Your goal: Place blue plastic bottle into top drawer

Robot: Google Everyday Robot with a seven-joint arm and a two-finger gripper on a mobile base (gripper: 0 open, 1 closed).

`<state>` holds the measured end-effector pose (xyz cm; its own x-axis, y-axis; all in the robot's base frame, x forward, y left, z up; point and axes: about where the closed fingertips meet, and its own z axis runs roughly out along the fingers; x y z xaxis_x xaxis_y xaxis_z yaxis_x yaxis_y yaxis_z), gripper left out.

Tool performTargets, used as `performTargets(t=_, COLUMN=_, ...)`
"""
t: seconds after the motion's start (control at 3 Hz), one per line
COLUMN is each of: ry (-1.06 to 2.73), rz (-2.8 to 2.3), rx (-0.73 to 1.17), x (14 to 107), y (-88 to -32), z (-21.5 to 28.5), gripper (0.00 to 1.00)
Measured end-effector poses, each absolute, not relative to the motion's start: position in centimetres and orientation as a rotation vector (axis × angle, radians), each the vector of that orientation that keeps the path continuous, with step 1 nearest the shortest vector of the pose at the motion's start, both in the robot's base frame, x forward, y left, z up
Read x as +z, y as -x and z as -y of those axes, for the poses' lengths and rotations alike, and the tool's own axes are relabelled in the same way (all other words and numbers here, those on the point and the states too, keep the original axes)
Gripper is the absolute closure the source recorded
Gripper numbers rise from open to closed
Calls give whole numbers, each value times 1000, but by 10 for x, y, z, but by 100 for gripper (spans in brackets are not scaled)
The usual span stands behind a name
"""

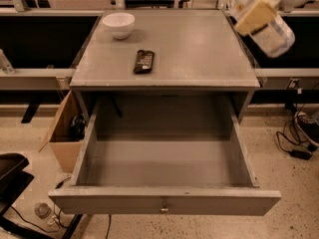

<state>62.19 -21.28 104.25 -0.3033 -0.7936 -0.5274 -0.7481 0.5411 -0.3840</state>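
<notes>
The blue plastic bottle (276,36) hangs tilted in the air beyond the grey counter's (199,49) far right corner, clamped in the gripper (255,18). Below the near edge, the top drawer (164,201) stands pulled open. A white bowl (118,24) sits at the far left corner, with a dark snack bar (144,61) nearer the middle. A cardboard box (62,133) and cables (298,141) flank the counter on the speckled floor. The bottle's cap is hidden, and the arm is cut off.

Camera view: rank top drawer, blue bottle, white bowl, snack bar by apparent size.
1. top drawer
2. blue plastic bottle, held in the gripper at top right; likely nearer the camera, so unsure
3. white bowl
4. snack bar, close to the bowl
</notes>
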Motion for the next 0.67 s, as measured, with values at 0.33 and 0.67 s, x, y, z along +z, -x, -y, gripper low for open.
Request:
performTargets(t=0.33, ry=1337, rz=-2076, rx=-90, x=1000, y=-593, z=215, gripper=100)
performTargets(t=0.67, ry=1361, rz=-2111, rx=-72, x=964, y=-588, z=216, gripper=100)
